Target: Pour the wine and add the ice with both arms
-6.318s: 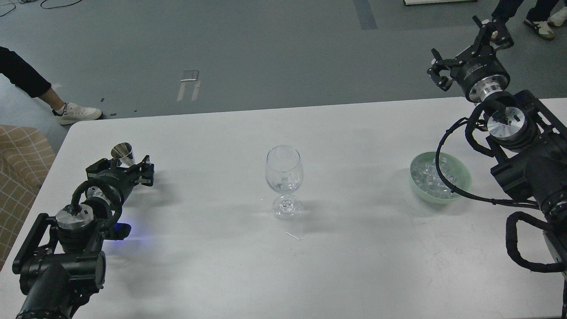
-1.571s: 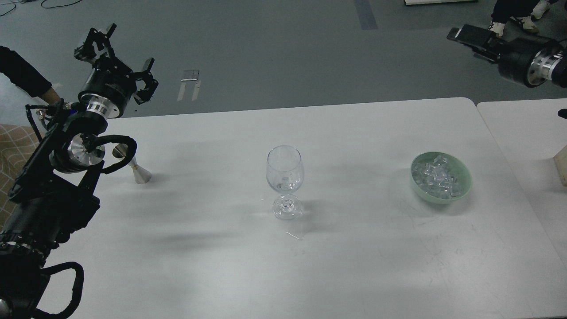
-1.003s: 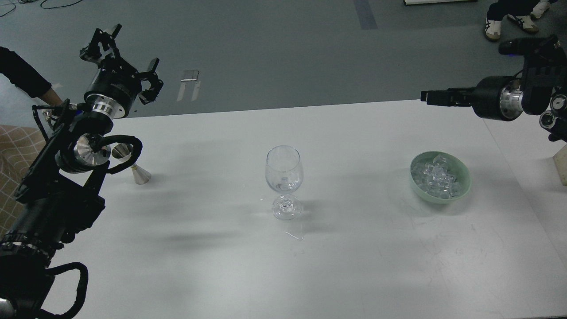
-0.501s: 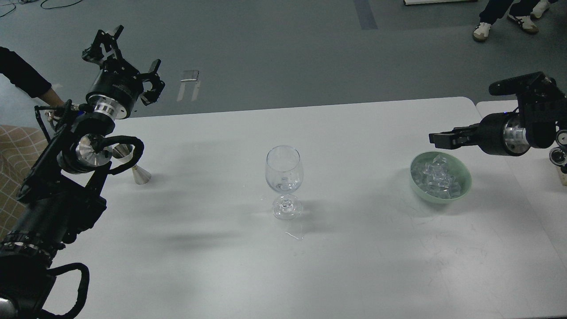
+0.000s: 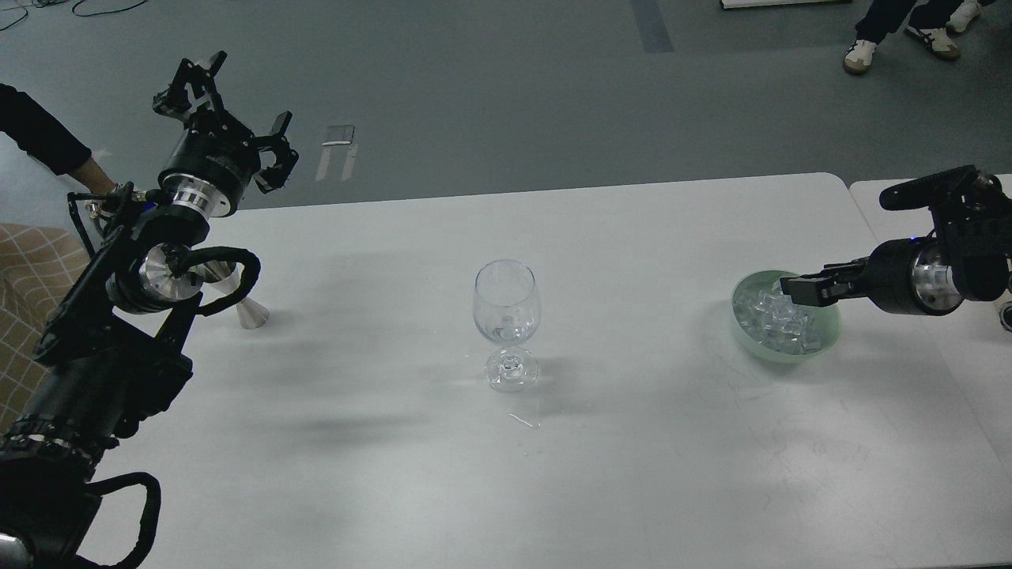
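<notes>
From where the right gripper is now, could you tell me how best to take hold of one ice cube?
Probably pick a cube on top of the ice heap, pinching two opposite flat faces from above. The green bowl walls block a side approach, and the right gripper hangs over the rim already.

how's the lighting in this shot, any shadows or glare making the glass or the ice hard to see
Head view: even overhead light, soft arm shadows across the table; wine glass sharp with small highlights; ice reads clearly in the green bowl; right end effector dark, its fingers indistinct.
</notes>
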Controlling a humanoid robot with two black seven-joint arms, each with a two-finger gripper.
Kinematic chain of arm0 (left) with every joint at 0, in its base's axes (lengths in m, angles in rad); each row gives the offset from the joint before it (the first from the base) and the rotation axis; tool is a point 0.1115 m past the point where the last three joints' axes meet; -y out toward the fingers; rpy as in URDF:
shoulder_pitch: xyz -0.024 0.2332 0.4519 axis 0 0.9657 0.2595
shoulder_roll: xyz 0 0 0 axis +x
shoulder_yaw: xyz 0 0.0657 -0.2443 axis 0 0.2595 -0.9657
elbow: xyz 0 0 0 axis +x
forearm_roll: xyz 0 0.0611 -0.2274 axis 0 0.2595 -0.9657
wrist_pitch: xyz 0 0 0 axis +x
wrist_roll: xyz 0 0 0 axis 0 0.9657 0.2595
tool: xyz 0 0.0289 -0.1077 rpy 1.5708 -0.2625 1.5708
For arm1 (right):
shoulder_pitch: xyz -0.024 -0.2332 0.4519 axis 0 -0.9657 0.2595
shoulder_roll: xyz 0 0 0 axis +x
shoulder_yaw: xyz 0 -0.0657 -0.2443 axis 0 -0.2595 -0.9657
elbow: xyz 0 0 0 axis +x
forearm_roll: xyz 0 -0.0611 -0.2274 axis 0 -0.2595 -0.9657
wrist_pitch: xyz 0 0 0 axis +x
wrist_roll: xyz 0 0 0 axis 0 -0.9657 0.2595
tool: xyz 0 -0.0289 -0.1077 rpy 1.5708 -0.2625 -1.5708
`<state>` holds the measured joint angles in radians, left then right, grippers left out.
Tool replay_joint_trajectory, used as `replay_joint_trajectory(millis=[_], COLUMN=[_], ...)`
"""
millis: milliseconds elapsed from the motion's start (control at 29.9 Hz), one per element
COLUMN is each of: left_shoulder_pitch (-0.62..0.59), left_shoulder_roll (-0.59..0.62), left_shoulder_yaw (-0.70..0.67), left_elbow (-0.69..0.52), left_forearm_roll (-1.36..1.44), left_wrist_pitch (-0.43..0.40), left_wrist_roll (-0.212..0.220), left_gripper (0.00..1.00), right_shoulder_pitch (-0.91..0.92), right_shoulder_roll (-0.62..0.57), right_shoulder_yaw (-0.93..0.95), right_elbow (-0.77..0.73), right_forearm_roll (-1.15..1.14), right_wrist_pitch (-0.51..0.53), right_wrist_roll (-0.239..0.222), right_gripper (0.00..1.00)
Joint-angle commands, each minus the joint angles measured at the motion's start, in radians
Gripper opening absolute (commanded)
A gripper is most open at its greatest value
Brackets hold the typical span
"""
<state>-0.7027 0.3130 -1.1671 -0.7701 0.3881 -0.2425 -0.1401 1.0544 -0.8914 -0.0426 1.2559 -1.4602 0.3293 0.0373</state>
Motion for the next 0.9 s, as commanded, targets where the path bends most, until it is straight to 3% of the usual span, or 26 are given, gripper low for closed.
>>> replay_joint_trajectory(millis=[0, 134, 869], left_shoulder_pitch=[0.009, 0.016, 0.028], left_shoulder_roll=[0.001, 0.0, 0.001], left_shoulder_yaw=[0.0, 0.0, 0.0], left_elbow=[0.0, 0.0, 0.002], left_forearm_roll=[0.0, 0.0, 0.0], left_wrist_pitch=[-0.003, -0.004, -0.008], left_wrist_roll=[-0.003, -0.006, -0.009], left_gripper=[0.98, 0.98, 0.98], right_shoulder_pitch=[-0.022, -0.025, -0.054], right_shoulder_roll=[0.002, 0.025, 0.04], right_shoulder_yaw=[0.003, 0.017, 0.018], right_elbow=[0.0, 0.002, 0.065], right_forearm_roll=[0.0, 0.003, 0.009], right_wrist_pitch=[-0.006, -0.016, -0.035], right_wrist_roll=[-0.031, -0.074, -0.077], right_gripper=[0.59, 0.56, 0.56])
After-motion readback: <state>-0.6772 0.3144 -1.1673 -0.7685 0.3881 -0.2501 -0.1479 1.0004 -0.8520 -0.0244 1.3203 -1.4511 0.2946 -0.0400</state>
